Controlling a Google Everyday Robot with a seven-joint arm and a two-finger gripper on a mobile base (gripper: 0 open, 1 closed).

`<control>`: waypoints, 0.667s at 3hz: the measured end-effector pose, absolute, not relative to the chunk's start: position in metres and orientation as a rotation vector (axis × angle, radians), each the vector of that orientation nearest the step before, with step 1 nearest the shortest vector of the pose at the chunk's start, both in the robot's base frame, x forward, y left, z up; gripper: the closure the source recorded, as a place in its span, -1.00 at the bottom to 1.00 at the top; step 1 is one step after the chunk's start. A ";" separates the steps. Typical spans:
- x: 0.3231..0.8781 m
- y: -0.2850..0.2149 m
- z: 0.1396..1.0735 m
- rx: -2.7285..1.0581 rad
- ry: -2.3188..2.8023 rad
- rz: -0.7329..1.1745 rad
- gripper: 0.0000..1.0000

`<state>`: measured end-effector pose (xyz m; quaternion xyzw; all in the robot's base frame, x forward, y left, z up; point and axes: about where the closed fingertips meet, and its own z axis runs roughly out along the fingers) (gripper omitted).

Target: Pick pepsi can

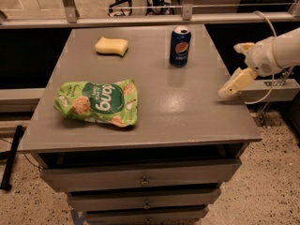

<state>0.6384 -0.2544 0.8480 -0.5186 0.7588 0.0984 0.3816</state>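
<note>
Pepsi can (180, 46): upright on the grey cabinet top (154, 121), far half, right of centre, silver top up, round logo toward the camera; touching nothing else. Gripper (230, 70): in the air at the right edge of the cabinet top, nearer the camera than the can and well apart from it. Fingers (236, 82): spread wide, one pale finger angled down toward the surface edge, the other short and higher up; nothing held between them. White arm (281, 50): entering from the right border, with a thin cable (269, 26) hanging behind it. Yellow sponge (111, 46): flat on the far part of the top, left of the can, well apart. Green snack bag (97, 103): lying flat on the near left part, printed side up. Drawers (140, 179): stacked below the top, all closed. Metal rail (140, 19): along the far side behind the cabinet. Speckled floor (276, 191): around the base.
</note>
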 end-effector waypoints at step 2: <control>0.715 -0.192 0.835 -1.296 1.754 0.444 -1.00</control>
